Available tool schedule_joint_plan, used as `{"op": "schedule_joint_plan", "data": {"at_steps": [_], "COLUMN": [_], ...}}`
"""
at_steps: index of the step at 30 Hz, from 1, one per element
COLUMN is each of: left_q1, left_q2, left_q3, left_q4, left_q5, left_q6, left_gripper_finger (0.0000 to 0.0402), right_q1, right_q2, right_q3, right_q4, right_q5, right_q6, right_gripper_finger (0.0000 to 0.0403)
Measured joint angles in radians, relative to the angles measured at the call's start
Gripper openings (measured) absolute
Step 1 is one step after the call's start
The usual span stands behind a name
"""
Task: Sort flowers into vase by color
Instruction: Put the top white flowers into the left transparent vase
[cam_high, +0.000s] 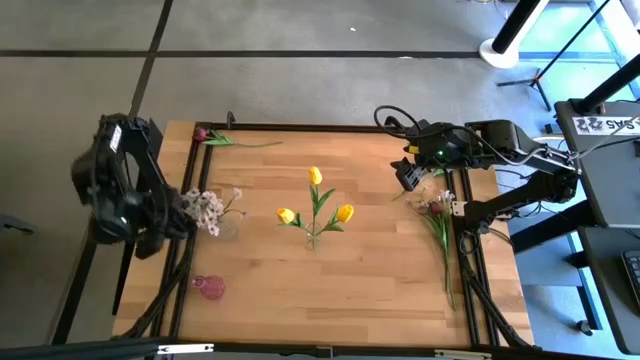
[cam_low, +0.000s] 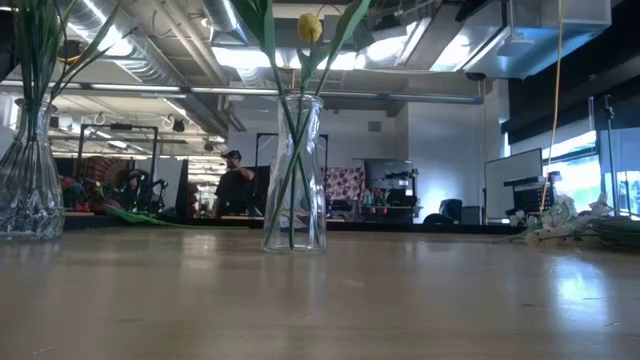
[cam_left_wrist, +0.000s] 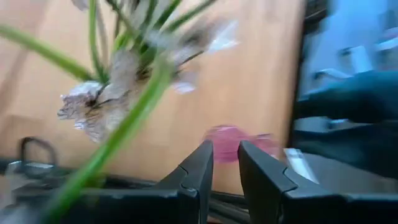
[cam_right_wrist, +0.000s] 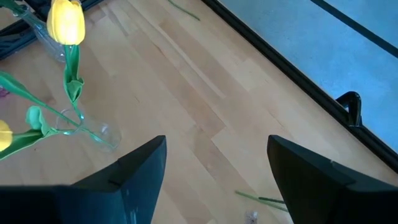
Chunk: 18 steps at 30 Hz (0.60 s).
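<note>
Three yellow tulips (cam_high: 315, 205) stand in a clear vase (cam_low: 295, 170) at the table's middle. Sprays of white-pink blossoms (cam_high: 210, 207) stand in a second clear vase (cam_low: 28, 175) near the left edge. My left gripper (cam_left_wrist: 225, 174) hovers just left of them, above the table, open by a narrow gap with nothing in it. One dark red bloom (cam_high: 203, 134) lies on its side at the far left. More flowers (cam_high: 437, 215) lie flat by the right edge. My right gripper (cam_right_wrist: 214, 180) hangs partly open above the table, just beyond their far end.
A small pink vase (cam_high: 208, 288) stands near the front left, also seen past my left fingers as a pink vase (cam_left_wrist: 233, 142). Black frame rails (cam_high: 470, 260) run along the table's sides. Bare wood lies between the tulip vase and the right-hand flowers. A person (cam_low: 232, 185) stands in the room behind.
</note>
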Motion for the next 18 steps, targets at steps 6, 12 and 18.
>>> {"op": "schedule_joint_plan", "data": {"at_steps": [6, 12, 18], "left_q1": [0.000, 0.000, -0.001], "left_q2": [-0.017, -0.063, -0.150], "left_q3": [0.222, 0.349, 0.385], "left_q4": [-0.001, -0.002, -0.002], "left_q5": [-0.021, -0.203, -0.575], "left_q6": [0.028, 0.155, 0.349], "left_gripper_finger": [0.0073, 0.0073, 0.0073], "right_q1": [0.000, 0.000, 0.000], "right_q2": [0.000, 0.006, 0.047], "right_q3": [0.000, 0.000, -0.031], "right_q4": [0.000, 0.000, 0.002], "right_q5": [0.000, 0.000, 0.006], "right_q6": [0.000, 0.015, 0.231], "right_gripper_finger": [0.0277, 0.0277, 0.0277]}}
